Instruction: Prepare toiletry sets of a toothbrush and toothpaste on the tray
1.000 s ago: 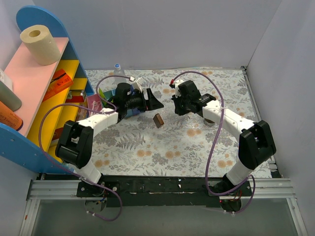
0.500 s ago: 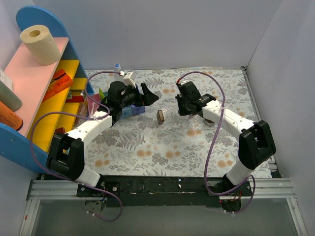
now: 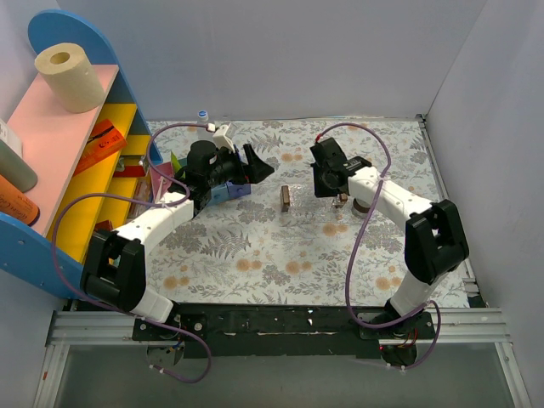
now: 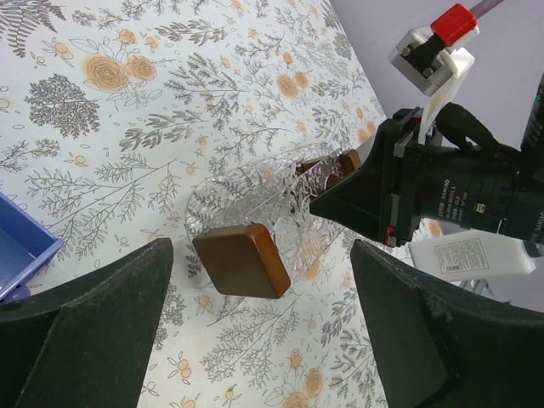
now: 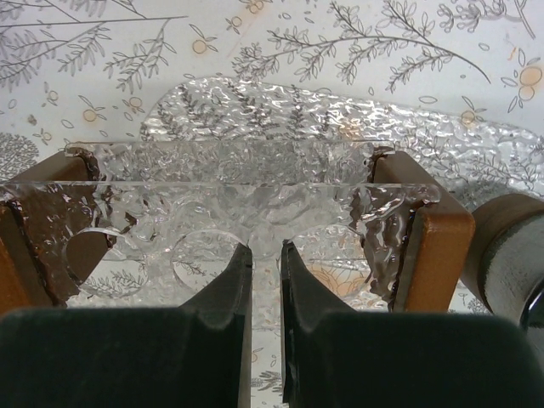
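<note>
The tray [image 5: 255,127] is clear, dimpled plastic with brown end pieces. My right gripper [image 5: 266,255] is shut on the middle of its near long rim. In the left wrist view the tray [image 4: 255,200] hangs tilted, one brown end toward the camera, with the right gripper [image 4: 316,204] on its far side. From above, the tray [image 3: 285,197] is at mid-table just left of the right gripper [image 3: 321,192]. My left gripper [image 3: 255,174] is open and empty to the tray's left, and its jaws [image 4: 268,340] stand wide apart short of it. The toothbrush and toothpaste are out of view.
A blue compartment box [image 3: 225,191] lies under the left wrist, and its corner [image 4: 21,251] shows in that view. A grey round object [image 5: 510,246] stands close to the tray's right end. A colourful shelf unit [image 3: 76,170] lines the left wall, with a small bottle [image 3: 203,116] behind.
The right gripper has carried the tray a little right and farther back. The left arm drew back left with its jaws spreading, then stayed still.
</note>
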Tool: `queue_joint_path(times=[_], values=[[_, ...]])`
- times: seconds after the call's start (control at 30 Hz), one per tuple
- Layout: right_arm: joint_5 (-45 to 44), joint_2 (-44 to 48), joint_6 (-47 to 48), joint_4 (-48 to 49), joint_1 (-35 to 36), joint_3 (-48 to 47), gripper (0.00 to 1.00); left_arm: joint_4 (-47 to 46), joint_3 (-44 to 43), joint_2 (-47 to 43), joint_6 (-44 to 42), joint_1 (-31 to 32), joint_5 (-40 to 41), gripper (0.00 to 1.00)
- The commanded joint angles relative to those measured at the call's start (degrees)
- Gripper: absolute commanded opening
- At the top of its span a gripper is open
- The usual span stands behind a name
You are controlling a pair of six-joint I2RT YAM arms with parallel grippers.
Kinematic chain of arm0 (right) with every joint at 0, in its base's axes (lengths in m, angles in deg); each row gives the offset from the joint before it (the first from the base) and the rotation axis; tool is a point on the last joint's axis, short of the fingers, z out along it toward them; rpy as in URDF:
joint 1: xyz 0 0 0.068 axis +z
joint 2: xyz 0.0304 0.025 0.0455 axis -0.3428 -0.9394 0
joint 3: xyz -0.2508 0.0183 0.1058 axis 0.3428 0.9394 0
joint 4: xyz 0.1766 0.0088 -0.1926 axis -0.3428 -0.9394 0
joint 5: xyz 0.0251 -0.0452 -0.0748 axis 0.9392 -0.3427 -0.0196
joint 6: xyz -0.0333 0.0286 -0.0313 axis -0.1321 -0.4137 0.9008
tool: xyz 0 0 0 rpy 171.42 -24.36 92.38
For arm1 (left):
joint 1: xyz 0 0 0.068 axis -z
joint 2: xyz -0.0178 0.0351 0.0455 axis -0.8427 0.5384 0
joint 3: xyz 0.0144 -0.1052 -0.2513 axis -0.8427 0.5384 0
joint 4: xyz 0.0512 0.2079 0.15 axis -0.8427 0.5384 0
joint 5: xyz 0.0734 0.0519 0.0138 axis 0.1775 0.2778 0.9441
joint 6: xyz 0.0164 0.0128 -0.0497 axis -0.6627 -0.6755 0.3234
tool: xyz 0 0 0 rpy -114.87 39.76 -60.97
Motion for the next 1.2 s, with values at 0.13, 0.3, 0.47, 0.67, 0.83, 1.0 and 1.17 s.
queue_joint_path(times=[0.13, 0.3, 0.47, 0.67, 0.83, 1.0, 1.17], values=[[-1.86, -1.31, -3.64, -2.08, -1.07, -4.91, 0.01, 1.21, -0.14, -1.47, -1.67, 0.18, 0.65, 0.86], [-2.75, -1.66, -4.69, -2.26, -1.42, -4.56, 0.01, 0.95, -0.05, -1.47, -1.59, 0.18, 0.39, 0.86], [-3.19, -2.19, -5.31, -2.44, -1.77, -4.39, 0.01, 1.03, -0.05, -1.56, -1.59, 0.18, 0.39, 0.86], [-4.06, -2.72, -5.49, -2.7, -2.21, -4.12, 0.01, 1.12, -0.05, -1.65, -1.68, 0.18, 0.56, 0.86], [-4.68, -3.6, -5.4, -3.14, -2.39, -4.39, 0.01, 1.12, -0.05, -1.65, -1.67, 0.18, 0.48, 0.86], [-5.3, -4.3, -5.49, -4.02, -2.65, -4.48, 0.01, 1.12, -0.05, -1.65, -1.67, 0.18, 0.21, 0.86], [-5.3, -4.92, -5.57, -3.93, -2.83, -4.47, 0.01, 1.04, -0.05, -1.65, -1.76, 0.18, 0.04, 0.86]])
